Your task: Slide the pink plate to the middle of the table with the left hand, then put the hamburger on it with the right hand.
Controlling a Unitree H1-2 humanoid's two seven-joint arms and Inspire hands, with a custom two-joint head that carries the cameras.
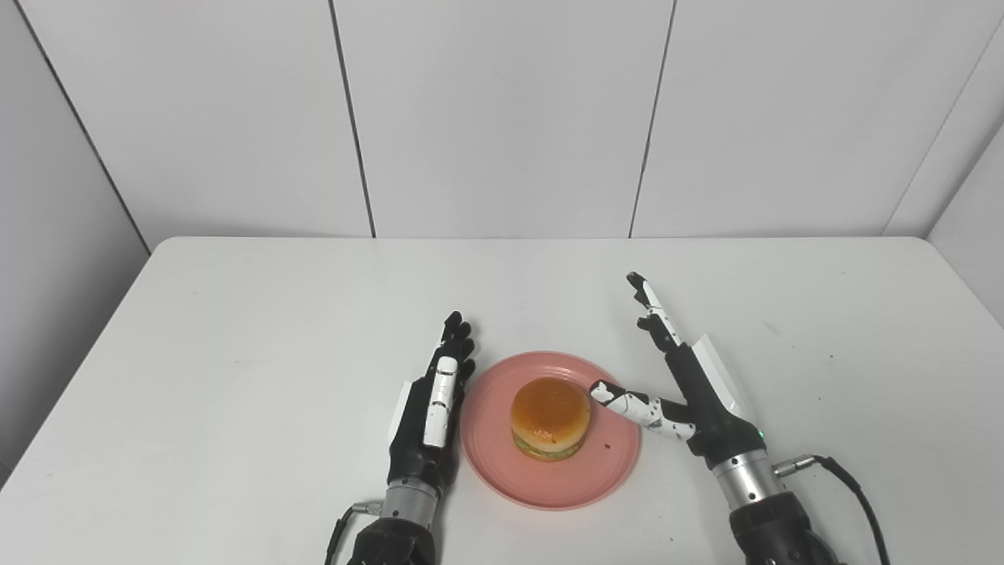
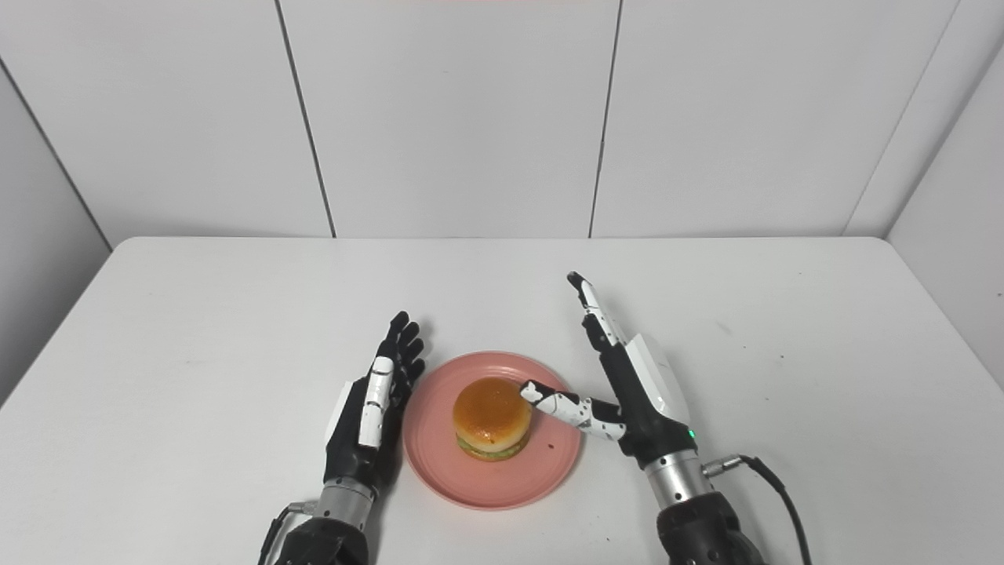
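one white table (image 1: 235, 353) carried everything. near its middle lay the pink plate (image 1: 502, 463), the hamburger (image 1: 551, 417) upright at the plate's centre. just left of the plate the left hand (image 1: 435, 404) stood edge-on, fingers straight, holding nothing. right of the plate the right hand (image 1: 690, 392) was spread and empty, thumb beside the bun. judged best: lift away cleanly without nudging it. nothing blocked the way.

**Materials and surface finish**

A smooth, faintly glossy pink plate (image 1: 549, 479) carries a shiny-glazed hamburger (image 1: 550, 416). The table (image 1: 235, 353) is matt white. Both hands are clad in black and white plastic, with metal wrists.
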